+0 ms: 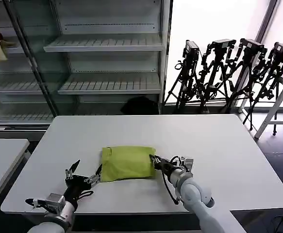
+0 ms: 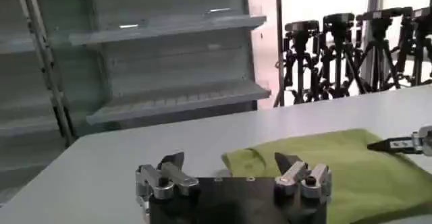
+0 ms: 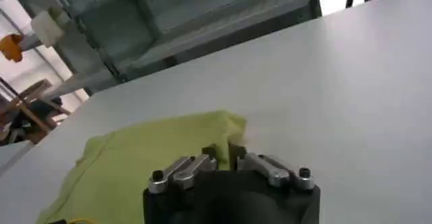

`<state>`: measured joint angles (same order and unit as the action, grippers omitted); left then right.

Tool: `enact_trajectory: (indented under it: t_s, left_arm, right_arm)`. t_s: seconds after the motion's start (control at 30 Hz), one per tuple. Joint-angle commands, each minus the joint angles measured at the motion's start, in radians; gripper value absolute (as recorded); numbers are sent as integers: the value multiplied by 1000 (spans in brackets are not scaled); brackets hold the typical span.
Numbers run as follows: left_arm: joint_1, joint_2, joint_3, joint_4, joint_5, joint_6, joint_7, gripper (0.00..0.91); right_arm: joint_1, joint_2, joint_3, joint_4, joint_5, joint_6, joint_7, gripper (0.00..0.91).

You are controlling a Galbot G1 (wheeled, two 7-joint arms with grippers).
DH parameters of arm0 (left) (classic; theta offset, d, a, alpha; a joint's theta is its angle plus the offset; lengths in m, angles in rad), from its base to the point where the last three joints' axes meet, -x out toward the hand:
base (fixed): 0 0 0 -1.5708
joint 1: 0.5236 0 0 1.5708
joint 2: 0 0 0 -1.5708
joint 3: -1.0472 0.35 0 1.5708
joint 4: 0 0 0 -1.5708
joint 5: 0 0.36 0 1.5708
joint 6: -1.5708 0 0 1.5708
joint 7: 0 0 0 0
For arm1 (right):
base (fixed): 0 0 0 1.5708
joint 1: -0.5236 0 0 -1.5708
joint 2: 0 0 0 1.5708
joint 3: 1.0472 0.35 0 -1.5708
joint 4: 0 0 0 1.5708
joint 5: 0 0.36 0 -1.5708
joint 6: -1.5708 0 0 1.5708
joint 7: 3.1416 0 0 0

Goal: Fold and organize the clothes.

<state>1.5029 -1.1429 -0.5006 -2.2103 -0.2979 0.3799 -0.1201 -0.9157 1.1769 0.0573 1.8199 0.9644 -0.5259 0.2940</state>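
T-shirt: we see one lime yellow-green T-shirt (image 1: 127,163), folded into a compact rectangle, lying flat on the white surface (image 1: 228,145) a little left of centre in the lower half of the head view.

Left gripper: our left gripper (image 1: 83,175) sits at the lower left of the head view, just off the shirt's lower left corner; its jaws stand wide apart and hold nothing. In the left wrist view the two fingers (image 2: 174,171) frame the near edge of the T-shirt (image 2: 351,164) without closing on it.

Right gripper: our right gripper (image 1: 155,160) sits at the shirt's right edge, centre-right in the lower half of the head view. In the right wrist view its jaws (image 3: 223,155) are drawn almost together at the corner of the fabric (image 3: 148,158); we cannot tell whether any cloth is pinched between them.

Count: one T-shirt, two grippers, one white surface carrying the shirt.

Background: a metal shelving unit (image 1: 107,63) at upper left; four camera tripods (image 1: 228,73) clustered at upper right.
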Motion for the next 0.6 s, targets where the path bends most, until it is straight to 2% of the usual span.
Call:
enact_trajectory:
  t_s: [0.03, 0.27, 0.6]
  left_arm:
    - [6, -3, -4, 2, 1, 0, 0, 907]
    - [12, -8, -6, 3, 1, -3, -3, 907]
    - [13, -6, -10, 2, -1, -5, -5, 907]
  right_arm:
    - [7, 3, 3, 9, -12, 3, -4, 0]
    - [9, -25, 26, 13, -16, 8, -11, 0]
    - [-12, -166, 106, 24, 10, 9, -50, 0]
